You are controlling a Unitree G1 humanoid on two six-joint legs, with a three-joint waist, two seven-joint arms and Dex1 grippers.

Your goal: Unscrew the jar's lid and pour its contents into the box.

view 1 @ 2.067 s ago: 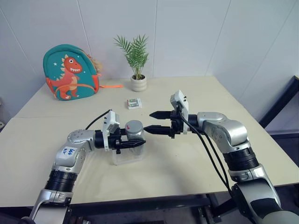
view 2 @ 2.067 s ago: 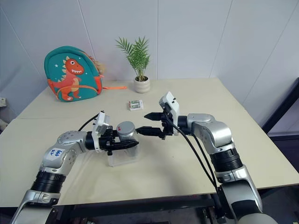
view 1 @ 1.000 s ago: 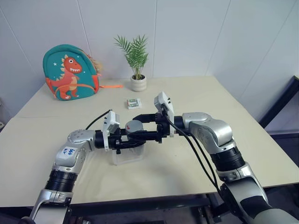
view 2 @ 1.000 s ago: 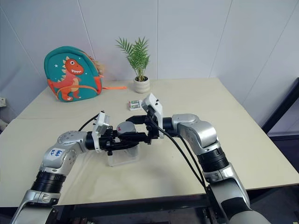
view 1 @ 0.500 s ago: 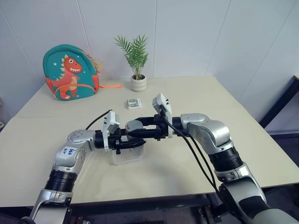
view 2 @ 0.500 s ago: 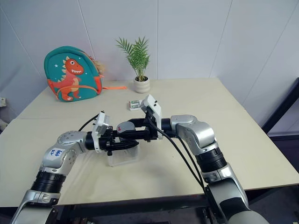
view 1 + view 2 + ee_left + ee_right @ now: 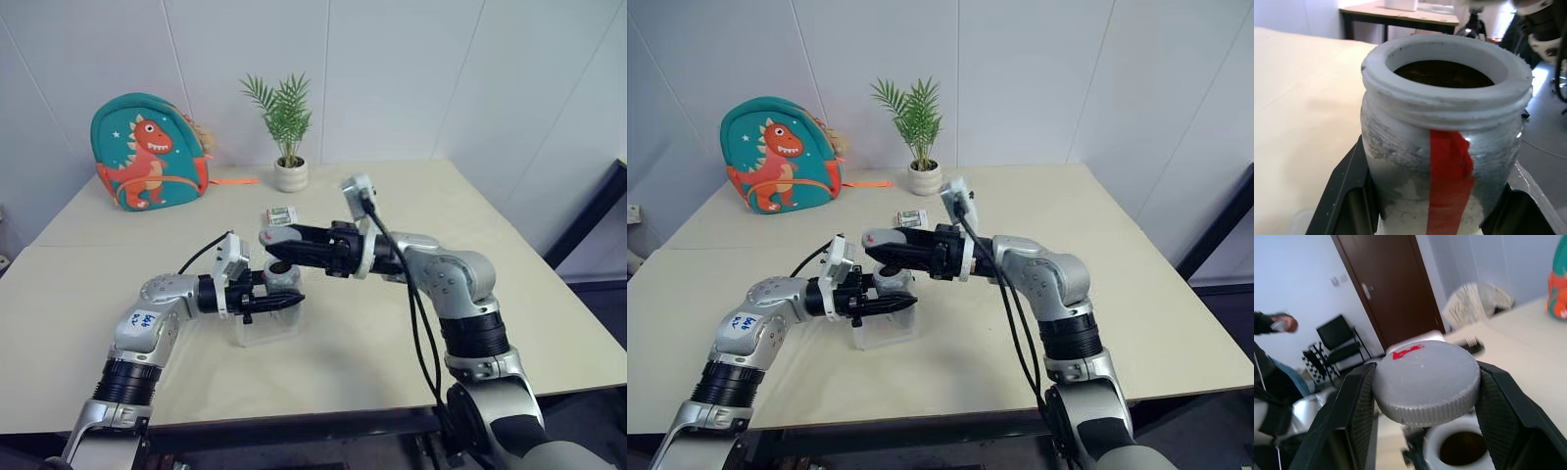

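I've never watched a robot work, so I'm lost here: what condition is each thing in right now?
Jar: upright, open, held above the box.
Lid: off the jar, lifted just above its mouth.
Contents: brown, inside the jar.
Box: on the table, no lid; whether anything is in it I cannot tell.
Left tool: shut on the jar.
Right tool: shut on the lid.
Backpack: standing against the wall.
Plant: upright in its pot.

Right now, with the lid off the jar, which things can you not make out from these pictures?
- The contents: in the left wrist view a dark mass inside the jar; single pieces too dim to count.
- The box: in the head views the left gripper covers its upper part.
- The lid: its underside is turned away in the right wrist view; the right gripper covers its sides.
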